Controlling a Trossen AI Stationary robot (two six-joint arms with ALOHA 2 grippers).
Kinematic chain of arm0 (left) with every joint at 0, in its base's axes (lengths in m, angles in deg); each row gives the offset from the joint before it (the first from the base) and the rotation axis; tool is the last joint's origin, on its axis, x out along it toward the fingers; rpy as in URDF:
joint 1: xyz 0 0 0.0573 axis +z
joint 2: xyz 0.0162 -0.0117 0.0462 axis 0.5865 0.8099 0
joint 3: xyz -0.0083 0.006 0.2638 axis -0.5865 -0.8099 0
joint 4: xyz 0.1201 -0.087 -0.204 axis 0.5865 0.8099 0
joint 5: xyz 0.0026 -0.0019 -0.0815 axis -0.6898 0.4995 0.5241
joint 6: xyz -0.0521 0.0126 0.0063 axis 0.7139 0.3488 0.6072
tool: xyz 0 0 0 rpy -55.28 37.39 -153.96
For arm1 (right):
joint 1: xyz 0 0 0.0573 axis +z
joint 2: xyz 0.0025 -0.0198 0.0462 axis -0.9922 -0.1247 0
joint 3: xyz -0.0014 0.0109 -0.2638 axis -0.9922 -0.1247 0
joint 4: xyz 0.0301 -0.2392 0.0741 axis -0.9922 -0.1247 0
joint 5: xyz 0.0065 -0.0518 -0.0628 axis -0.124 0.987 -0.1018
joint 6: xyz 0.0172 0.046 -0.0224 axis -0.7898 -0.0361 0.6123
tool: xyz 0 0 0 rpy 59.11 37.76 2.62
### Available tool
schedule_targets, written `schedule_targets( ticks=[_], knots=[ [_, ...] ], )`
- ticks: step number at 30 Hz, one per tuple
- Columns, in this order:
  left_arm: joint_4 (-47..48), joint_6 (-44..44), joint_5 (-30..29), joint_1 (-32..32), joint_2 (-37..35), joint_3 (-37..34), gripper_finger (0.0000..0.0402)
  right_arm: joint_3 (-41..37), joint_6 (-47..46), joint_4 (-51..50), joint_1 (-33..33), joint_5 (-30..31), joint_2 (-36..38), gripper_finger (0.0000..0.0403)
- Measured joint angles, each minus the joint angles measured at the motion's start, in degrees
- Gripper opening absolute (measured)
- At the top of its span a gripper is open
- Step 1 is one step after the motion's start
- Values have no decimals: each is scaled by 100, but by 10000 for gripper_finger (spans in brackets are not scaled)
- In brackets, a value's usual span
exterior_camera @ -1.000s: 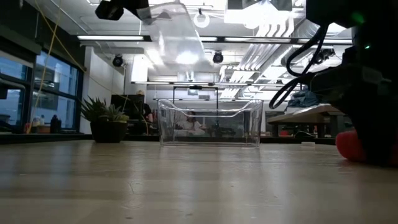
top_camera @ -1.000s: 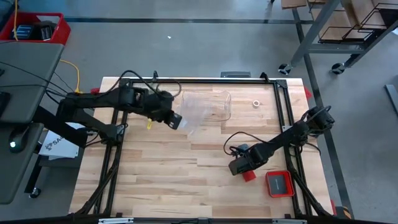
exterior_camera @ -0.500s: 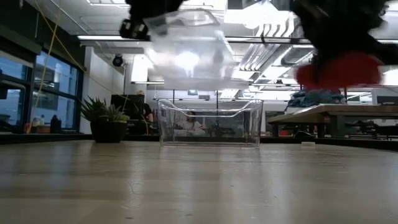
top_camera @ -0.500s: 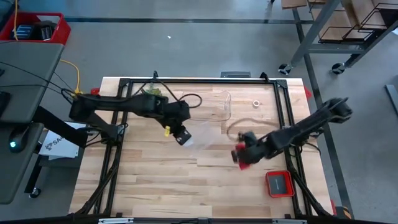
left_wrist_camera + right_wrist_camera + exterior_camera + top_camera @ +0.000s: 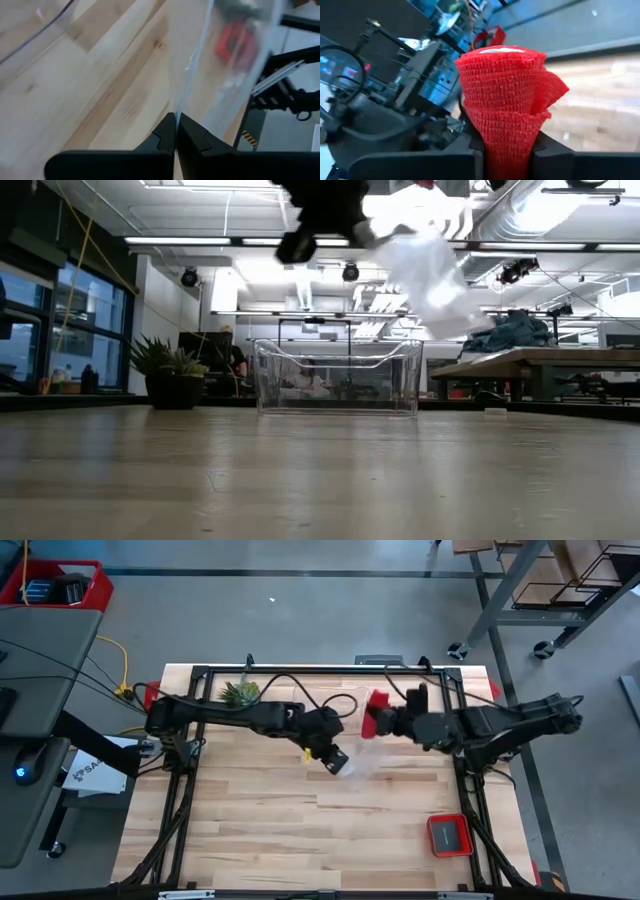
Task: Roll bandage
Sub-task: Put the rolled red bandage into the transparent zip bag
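Wood planks of the table (image 5: 260, 830) fill the near half of the high view, bare except for a small red square tray (image 5: 447, 834) with a dark centre near the right corner. Farther in, the left gripper (image 5: 335, 758) reaches to the middle of the table with its 2 fingers pinched tight on the edge of a clear plastic bag (image 5: 362, 762); the left wrist view shows the dark fingertips pressed together on the thin film, which rises away from them, with a red blur showing through it. The bag hangs over the table, and in the low view it shows as a pale, crinkled sheet (image 5: 432, 275) held high above the tabletop.

Just beyond the bag, the right gripper (image 5: 378, 720) is clamped on the bandage (image 5: 374, 716), a bright red roll held in the air above the table's far-centre area, close to the bag's upper end. In the right wrist view the bandage (image 5: 505, 107) stands up from between the 2 dark fingers as a stubby, loosely wound cylinder with a folded flap on 1 side.

At the far side of the table a clear plastic bin (image 5: 338, 376) rests on the wood, and a small potted plant (image 5: 238, 692) sits near the far left corner.
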Motion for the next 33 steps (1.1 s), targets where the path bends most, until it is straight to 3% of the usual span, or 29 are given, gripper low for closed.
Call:
schedule_targets(
  ticks=[7, 16, 26, 33],
  knots=[
    [75, -271, -262, 15, 318, 970, 0, 158, 245, -192, -150, -232, -79, 35],
    [119, -339, -297, 236, 283, 1179, 0, 162, 251, -189, -76, -363, -130, 35],
    [10, -65, 498, 532, 283, 1181, 0, 162, 1187, 473, 42, -331, -60, 35],
    [-633, 301, 1207, 620, 242, 1183, 0, 162, 1584, 380, 33, -360, -25, 35]
  ],
)
